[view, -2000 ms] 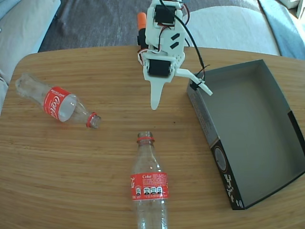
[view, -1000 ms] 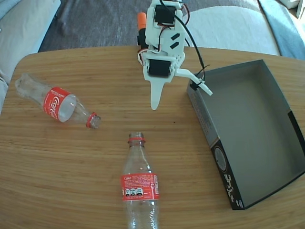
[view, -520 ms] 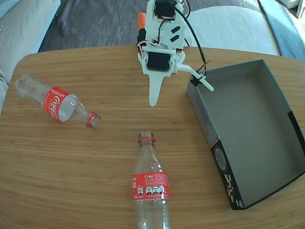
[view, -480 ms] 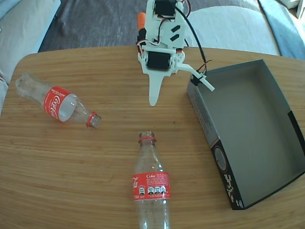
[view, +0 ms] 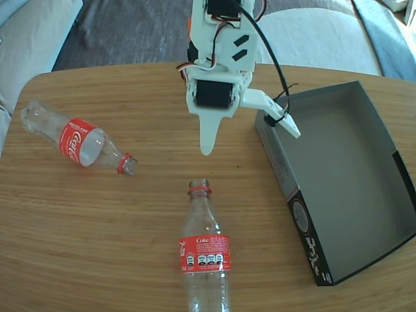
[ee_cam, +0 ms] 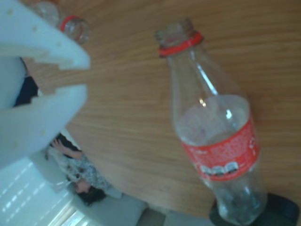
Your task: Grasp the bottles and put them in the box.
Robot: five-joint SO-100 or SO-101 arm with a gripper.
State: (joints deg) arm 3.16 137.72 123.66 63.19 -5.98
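Observation:
Two clear cola bottles with red labels lie on the wooden table. One bottle (view: 81, 142) is at the left, neck pointing right. The other bottle (view: 205, 250) lies at the bottom centre, its open neck toward the arm; the wrist view shows it (ee_cam: 216, 141) large at the right. My white gripper (view: 251, 143) hangs open and empty above the table, its long finger tip a little beyond that neck, its short finger over the box's left wall. A white finger (ee_cam: 42, 117) fills the wrist view's left. The grey-floored box (view: 351, 175) lies empty at the right.
The table's (view: 156, 91) rounded far edge runs behind the arm, with pale cushions (view: 312, 36) and a grey rug beyond. An orange part (view: 192, 26) sits by the arm's base. The left bottle's neck (ee_cam: 75, 26) shows at the wrist view's top left.
The gripper has risen a little and stays open. The near bottle rolled a little left a second ago and lies back at the bottom centre.

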